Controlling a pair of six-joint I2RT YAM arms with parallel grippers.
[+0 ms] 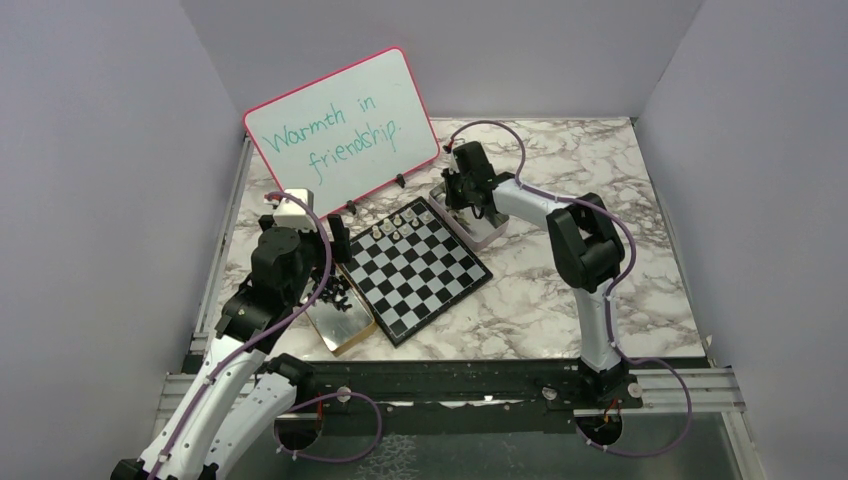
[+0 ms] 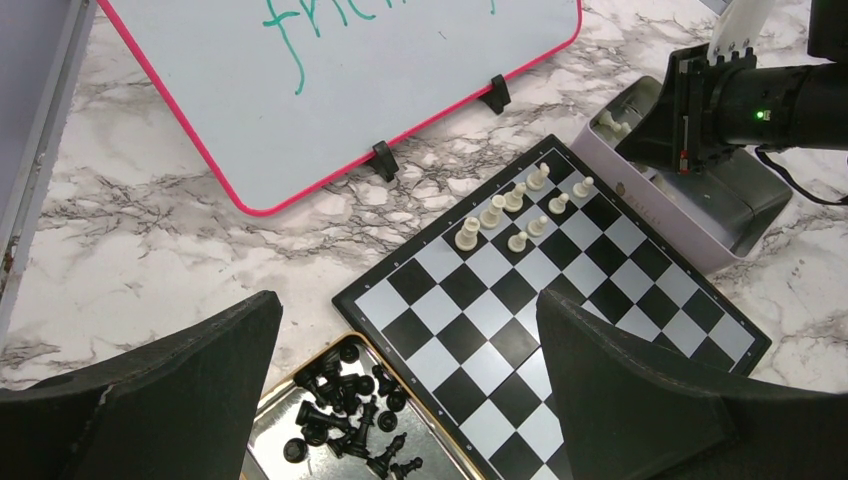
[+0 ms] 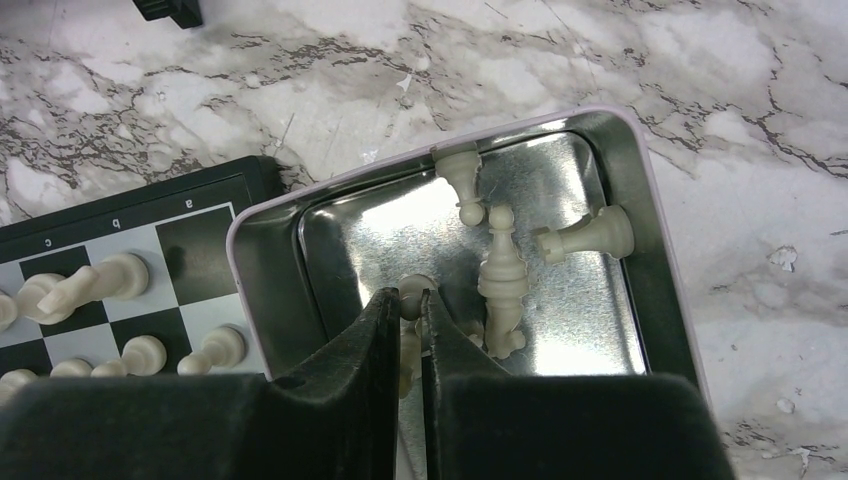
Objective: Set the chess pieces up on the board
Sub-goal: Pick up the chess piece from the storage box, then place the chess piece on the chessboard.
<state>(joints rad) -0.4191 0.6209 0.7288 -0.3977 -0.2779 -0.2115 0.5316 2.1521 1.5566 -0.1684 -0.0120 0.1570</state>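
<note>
The worktop [image 1: 560, 300] is showing a marble pattern, white veined with grey, smooth and faintly shining. The board [image 1: 420, 270] is gleaming, its black and white chequers glossy. The cream-white chess pieces [image 3: 503, 275] are looking like smooth plastic with a soft sheen, and the black chess pieces [image 2: 345, 405] are glinting more sharply. The lilac-walled tin [image 3: 580, 310] is mirroring light off its polished bare metal inside, while the gold-rimmed tray [image 2: 265, 445] is showing a duller, brushed metal. The whiteboard [image 1: 345, 120] is reflecting evenly, smooth white inside a pink rim. The right hand [image 3: 408, 310] and left hand [image 2: 408, 310] are looking matt black and slightly grainy.
</note>
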